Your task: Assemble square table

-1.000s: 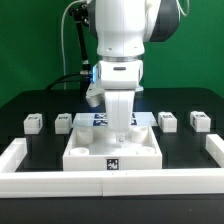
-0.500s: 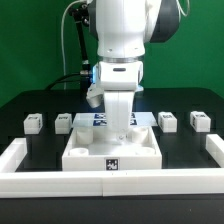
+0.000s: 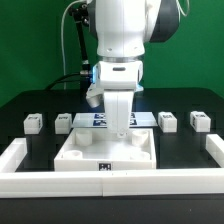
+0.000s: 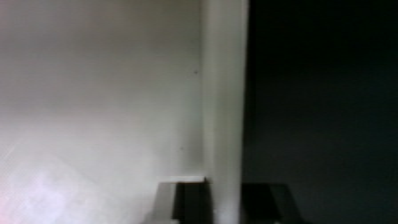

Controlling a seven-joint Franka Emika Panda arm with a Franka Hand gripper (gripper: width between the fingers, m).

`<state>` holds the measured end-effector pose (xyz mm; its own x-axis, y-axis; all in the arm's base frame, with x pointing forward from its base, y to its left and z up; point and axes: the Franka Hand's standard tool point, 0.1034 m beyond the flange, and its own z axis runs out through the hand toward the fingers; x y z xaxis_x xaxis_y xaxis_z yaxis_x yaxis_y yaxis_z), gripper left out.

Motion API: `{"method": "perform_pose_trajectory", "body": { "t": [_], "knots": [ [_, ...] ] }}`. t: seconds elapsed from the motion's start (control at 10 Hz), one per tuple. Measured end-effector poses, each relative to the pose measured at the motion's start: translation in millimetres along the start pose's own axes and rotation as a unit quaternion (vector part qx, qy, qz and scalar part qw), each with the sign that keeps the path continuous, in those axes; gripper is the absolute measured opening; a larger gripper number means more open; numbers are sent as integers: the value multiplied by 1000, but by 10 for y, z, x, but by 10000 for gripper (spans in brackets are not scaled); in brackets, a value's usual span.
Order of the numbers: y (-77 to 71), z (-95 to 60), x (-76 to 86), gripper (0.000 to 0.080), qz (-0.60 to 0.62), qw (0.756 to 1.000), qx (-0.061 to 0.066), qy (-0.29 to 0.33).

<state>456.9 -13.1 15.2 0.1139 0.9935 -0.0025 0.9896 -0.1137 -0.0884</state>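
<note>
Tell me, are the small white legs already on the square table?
Not on. The four legs lie loose on the dark tabletop, two at each side of the square slab, none fitted to it.

A plain green backdrop (image 3: 30,40) fills the space behind the scene, evenly lit. A thin white cable (image 3: 74,45) runs down in front of it on the exterior view's left. Below lies a matte black table (image 3: 25,100), edged at the front and both sides by a low white border wall (image 3: 170,184). The light is soft.
</note>
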Motion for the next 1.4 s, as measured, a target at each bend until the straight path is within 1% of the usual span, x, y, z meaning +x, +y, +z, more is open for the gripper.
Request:
{"method": "perform_pose_trajectory", "body": {
  "t": [0.5, 0.6, 0.7, 0.8, 0.9, 1.0, 1.4],
  "knots": [
    [3, -2, 0, 61, 0, 1000, -1, 0],
    [25, -21, 3, 61, -2, 1000, -3, 0],
    [62, -34, 14, 61, -26, 1000, -3, 0],
    [136, -31, 22, 62, -74, 997, 4, 1],
    [203, -28, 53, 62, -77, 997, -2, 2],
    [206, -29, 84, 62, -71, 997, -5, 3],
    [214, -29, 78, 62, -67, 998, -6, 3]
  ]
}}
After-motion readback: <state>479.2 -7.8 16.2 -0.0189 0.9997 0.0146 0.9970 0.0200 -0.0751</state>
